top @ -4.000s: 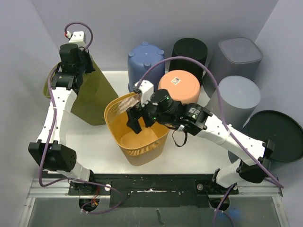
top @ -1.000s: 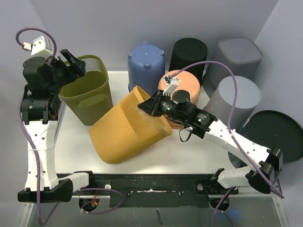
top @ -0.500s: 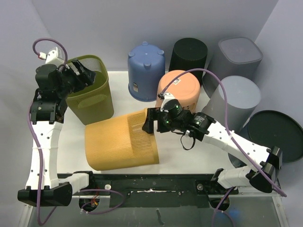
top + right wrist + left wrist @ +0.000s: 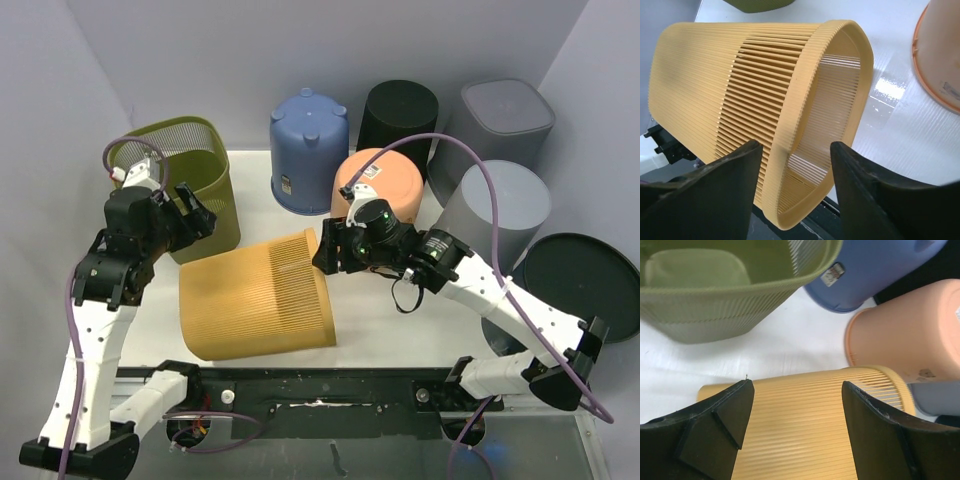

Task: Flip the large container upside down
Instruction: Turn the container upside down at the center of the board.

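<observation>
The large container is a yellow slatted basket lying on its side on the white table, its open mouth facing right and its base facing left. My right gripper is open just off the top of the rim. In the right wrist view the rim shows between and beyond its spread fingers, apart from both. My left gripper is open above the basket's back left part. The left wrist view has the ribbed wall under its wide fingers, with nothing held.
An upright green basket stands at the back left, close to the left gripper. Upside-down bins stand along the back: blue, peach, black, and two grey. A black round lid lies at the right.
The yellow basket went from upright to tilted to flat on its side. My right gripper let go of its rim and opened. My left arm swung down from the green basket toward the yellow one.
</observation>
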Robot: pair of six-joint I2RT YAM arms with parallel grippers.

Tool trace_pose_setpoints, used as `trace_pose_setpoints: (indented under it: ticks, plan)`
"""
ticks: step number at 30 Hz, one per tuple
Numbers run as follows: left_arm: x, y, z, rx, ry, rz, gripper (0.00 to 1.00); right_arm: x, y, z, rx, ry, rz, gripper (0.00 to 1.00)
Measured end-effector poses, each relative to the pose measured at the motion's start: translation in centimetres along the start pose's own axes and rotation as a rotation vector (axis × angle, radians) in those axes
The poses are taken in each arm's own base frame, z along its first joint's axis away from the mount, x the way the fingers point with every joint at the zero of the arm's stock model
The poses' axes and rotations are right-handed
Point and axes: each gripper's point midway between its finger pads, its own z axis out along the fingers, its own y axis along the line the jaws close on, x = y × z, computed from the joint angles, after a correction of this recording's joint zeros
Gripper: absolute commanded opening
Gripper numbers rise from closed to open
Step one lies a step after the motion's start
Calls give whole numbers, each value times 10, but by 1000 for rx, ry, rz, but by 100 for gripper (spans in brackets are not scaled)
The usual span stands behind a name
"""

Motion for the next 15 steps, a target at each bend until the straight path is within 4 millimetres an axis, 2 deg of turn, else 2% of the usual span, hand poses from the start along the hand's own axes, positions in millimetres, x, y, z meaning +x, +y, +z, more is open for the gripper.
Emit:
trace_pose_setpoints:
  ticks: [11, 15]
  plan:
    - [41, 69, -44, -312, 71, -30, 72, 9, 1, 17, -1, 53, -28, 52]
    - [60, 92, -52, -402, 86, -56, 72, 6, 3, 19, -5, 56, -47, 39]
